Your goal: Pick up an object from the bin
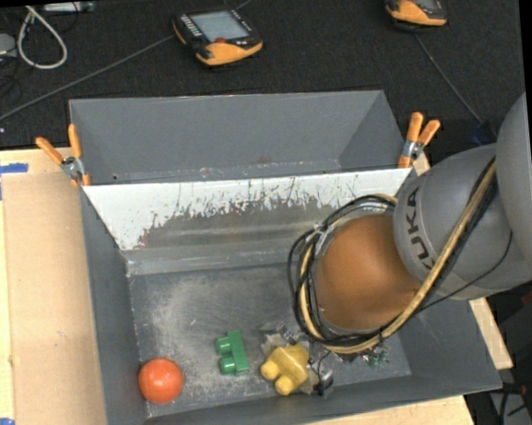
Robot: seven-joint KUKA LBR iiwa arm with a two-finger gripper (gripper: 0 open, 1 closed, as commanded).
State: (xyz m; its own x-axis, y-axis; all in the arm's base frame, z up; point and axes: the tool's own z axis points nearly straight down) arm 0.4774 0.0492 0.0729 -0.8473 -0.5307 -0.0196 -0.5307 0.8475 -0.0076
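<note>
We see the gripper [315,375], open or closed we cannot tell, just beside the yellow block [284,367] by the bin's [242,144] near edge, where it may shove the block away.

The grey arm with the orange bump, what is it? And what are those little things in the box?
It is a robot arm. The camera looks down from above on a grey metal bin, and the arm reaches in from the right. The orange cover is part of its wrist. Below it sits the end effector, the part that grabs, low by the bin's near wall. On the floor lie an orange ball at the left, a green block in the middle, and a yellow block right beside the end effector. Whether it has grabbed the yellow block cannot be seen.
</note>
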